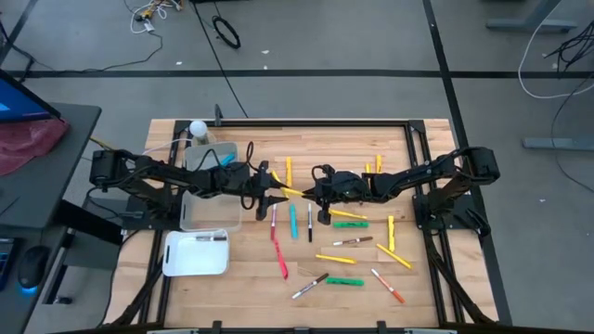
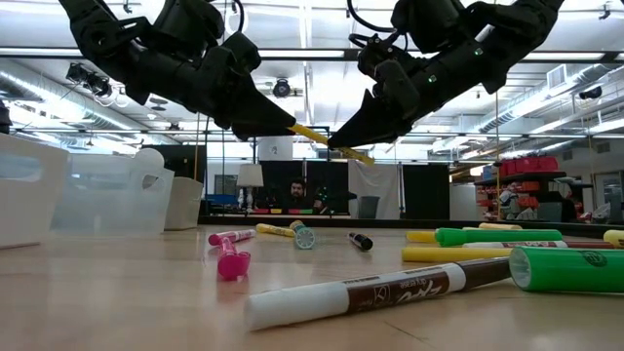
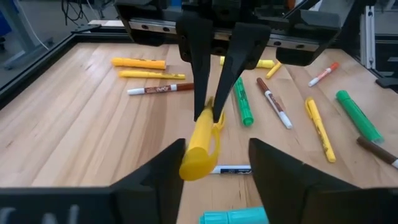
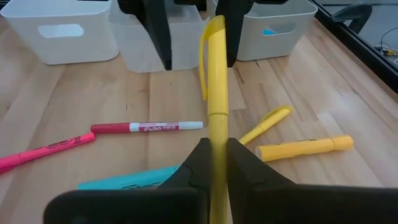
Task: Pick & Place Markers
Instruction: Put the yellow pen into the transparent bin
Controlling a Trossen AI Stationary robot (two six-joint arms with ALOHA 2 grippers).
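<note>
Both grippers meet above the middle of the table. My right gripper (image 1: 312, 194) (image 4: 214, 152) is shut on a yellow marker (image 1: 292, 192) (image 2: 327, 139). My left gripper (image 1: 273, 197) (image 3: 216, 148) is open, and its fingers stand on either side of that marker's capped end (image 3: 198, 155). Many other markers lie flat on the wood: yellow (image 1: 397, 256), green (image 1: 348, 223), light blue (image 1: 292, 221), red (image 1: 280, 258) and white ones with dark ends (image 1: 309, 285). My right gripper pinches the yellow marker's barrel (image 4: 217, 127) between its two fingers, back from the cap. The fingers slant down from the table's right side. The marker is lifted clear and points at the left gripper, its capped end slightly higher. My left gripper: I cannot tell whether its fingers touch the cap.
Clear bins (image 1: 212, 209) stand under the left arm, and a white tray (image 1: 181, 260) holding a marker lies nearer the front. A white ball (image 1: 198, 129) sits at the far left. Black rails (image 1: 427, 158) frame the table. A person shows beyond the table (image 2: 295, 192).
</note>
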